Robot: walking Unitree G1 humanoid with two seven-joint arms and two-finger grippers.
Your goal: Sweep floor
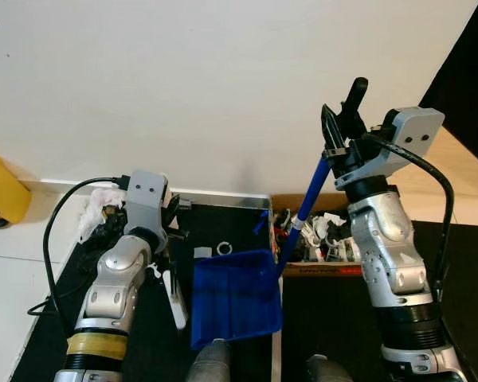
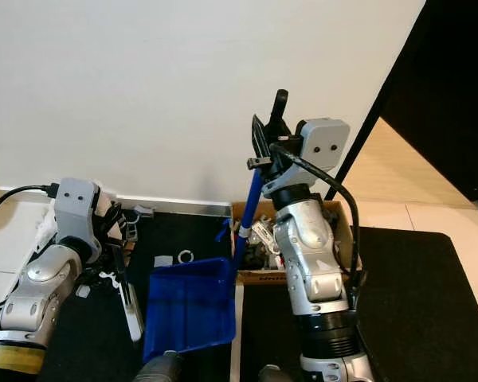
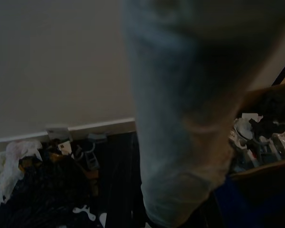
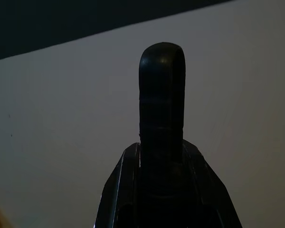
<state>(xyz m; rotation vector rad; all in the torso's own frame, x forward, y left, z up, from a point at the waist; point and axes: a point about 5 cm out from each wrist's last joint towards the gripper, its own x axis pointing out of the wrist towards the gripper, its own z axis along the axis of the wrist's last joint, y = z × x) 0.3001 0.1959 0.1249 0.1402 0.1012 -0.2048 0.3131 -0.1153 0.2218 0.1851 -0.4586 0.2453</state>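
Observation:
A blue dustpan (image 1: pixel 235 298) hangs over the black mat (image 1: pixel 223 223), its blue handle (image 1: pixel 307 203) slanting up to the right. My right gripper (image 1: pixel 341 131) is raised high and shut around the handle's black top end (image 4: pixel 161 109), which stands between its fingers (image 4: pixel 115 194). My left gripper (image 1: pixel 166 239) is on the left over the mat, apparently shut on a white brush handle (image 1: pixel 176 298) that points down beside the pan. That handle looms as a pale blur (image 3: pixel 180 118) in the left wrist view.
A cardboard box (image 1: pixel 323 269) full of clutter sits against the wall behind the pan. White crumpled scraps (image 1: pixel 94 208) and a small white ring (image 1: pixel 224 248) lie on the mat. A yellow object (image 1: pixel 0 191) stands far left. A black cable (image 1: pixel 60 239) loops beside my left arm.

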